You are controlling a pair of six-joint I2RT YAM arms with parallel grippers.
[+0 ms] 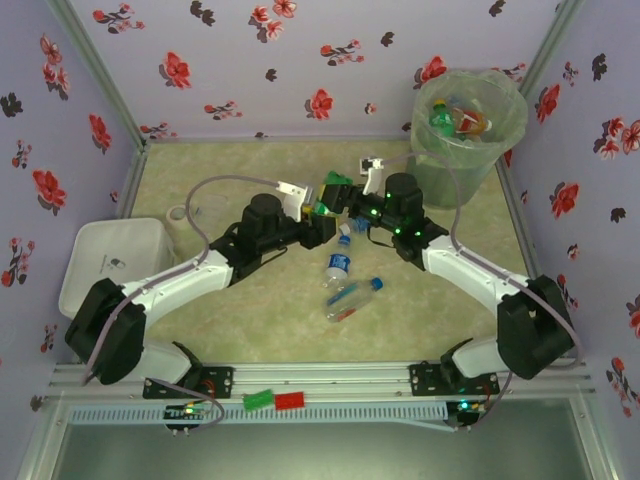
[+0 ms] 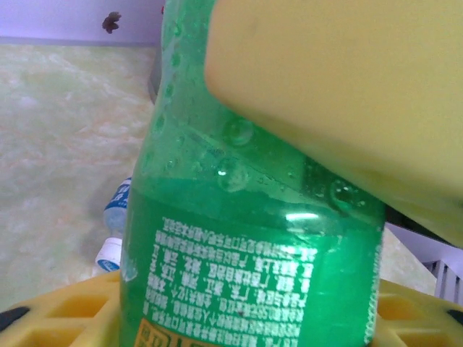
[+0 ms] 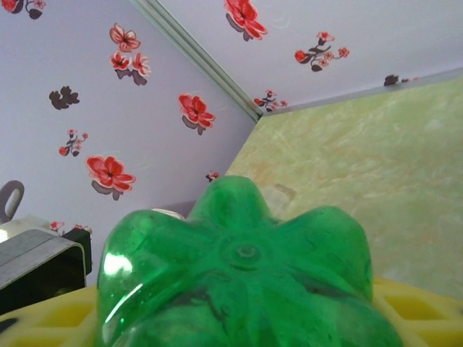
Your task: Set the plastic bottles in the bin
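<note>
A green plastic bottle (image 1: 333,183) hangs above the middle of the table between both grippers. My left gripper (image 1: 322,212) is letting go of its labelled body (image 2: 246,238). My right gripper (image 1: 350,190) is shut on the same bottle, whose lobed base (image 3: 246,275) points at that wrist camera; one of its yellow fingers (image 2: 347,87) lies across the bottle's upper part. On the table below lie clear bottles with blue labels (image 1: 338,262) (image 1: 352,298) (image 2: 116,210). The bin (image 1: 500,140) stands at the back right with a green and an amber bottle (image 1: 462,120) inside.
A flat white tray (image 1: 110,260) sits at the left edge, with a small roll of tape (image 1: 178,215) just behind it. Flowered walls close in the back and both sides. Small bottles (image 1: 345,232) lie under the joined grippers.
</note>
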